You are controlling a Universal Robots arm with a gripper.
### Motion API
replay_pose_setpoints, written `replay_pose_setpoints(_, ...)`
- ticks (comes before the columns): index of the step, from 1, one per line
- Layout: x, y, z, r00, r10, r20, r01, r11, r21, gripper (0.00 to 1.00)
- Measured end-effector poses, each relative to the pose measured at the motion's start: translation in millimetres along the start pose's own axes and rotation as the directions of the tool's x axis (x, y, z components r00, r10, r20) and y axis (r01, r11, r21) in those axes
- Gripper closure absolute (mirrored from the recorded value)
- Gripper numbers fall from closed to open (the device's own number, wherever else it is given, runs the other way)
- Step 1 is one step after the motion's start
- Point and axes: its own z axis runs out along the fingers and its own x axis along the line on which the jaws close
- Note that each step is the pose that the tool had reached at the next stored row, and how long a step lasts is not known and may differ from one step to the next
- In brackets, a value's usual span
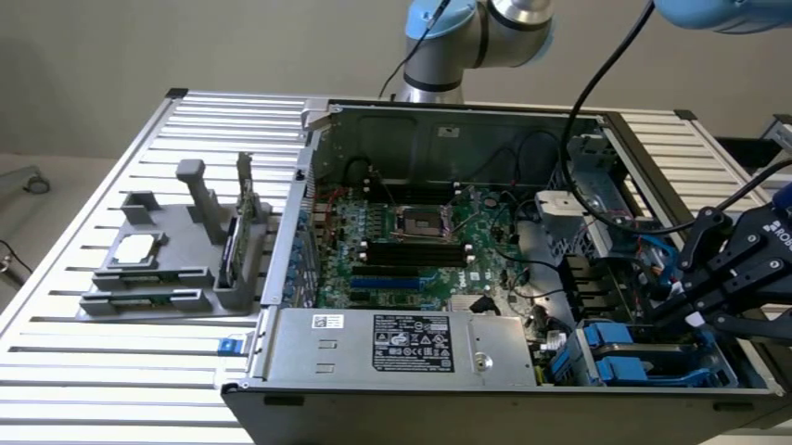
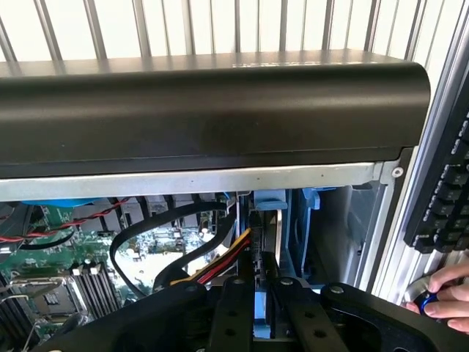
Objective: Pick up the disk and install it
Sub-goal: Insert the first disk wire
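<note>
The disk point(image 1: 637, 363) lies low in the drive bay at the open computer case's point(image 1: 310, 213) front corner, on the exterior view's right, its bright blue rails showing. My black gripper point(image 1: 691, 315) reaches down onto it from the right. In the wrist view the disk point(image 2: 268, 238) appears edge-on, a thin grey metal slab with blue plastic at its end. It stands between the two black fingers point(image 2: 236, 308) of my gripper point(image 2: 264, 284), which are shut on it. Its far end sits among the blue bay guides under the case's black edge point(image 2: 220, 103).
A grey labelled power-supply box point(image 1: 396, 343) lies beside the bay, with the green motherboard point(image 1: 396, 241) behind it. Black, red and yellow cables point(image 2: 212, 264) run close to the disk. A grey parts fixture point(image 1: 161, 269) stands outside the case. A person's hand point(image 2: 447, 290) rests by a keyboard point(image 2: 447, 183).
</note>
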Motion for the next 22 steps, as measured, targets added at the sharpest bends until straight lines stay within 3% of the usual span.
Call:
replay_pose_setpoints(11, -0.1, 0.1, -1.2, 1.0, 0.0, -0.0002, 0.0, 0.9999, 0.0101, 0.82)
replay_pose_setpoints(14, -0.4, -2.1, -6.3, 1.0, 0.0, 0.0002, 0.0, 0.9999, 0.0133, 0.64)
replay_pose_setpoints(15, -0.5, -3.0, -8.5, 1.0, 0.0, 0.0002, 0.0, 0.9999, 0.0145, 0.64)
replay_pose_setpoints(17, -1.2, -4.5, -12.1, 1.0, 0.0, 0.0003, 0.0, 0.9998, 0.0189, 0.53)
replay_pose_setpoints(18, -1.9, -5.0, -13.1, 1.0, 0.0, 0.0004, 0.0, 0.9998, 0.0216, 0.53)
replay_pose_setpoints(19, -3.0, -5.4, -13.9, 1.0, 0.0, 0.0007, 0.0, 0.9997, 0.0242, 0.46)
replay_pose_setpoints(22, -7.7, -7.5, -14.5, 1.0, 0.0, 0.0011, 0.0, 0.9995, 0.0301, 0.46)
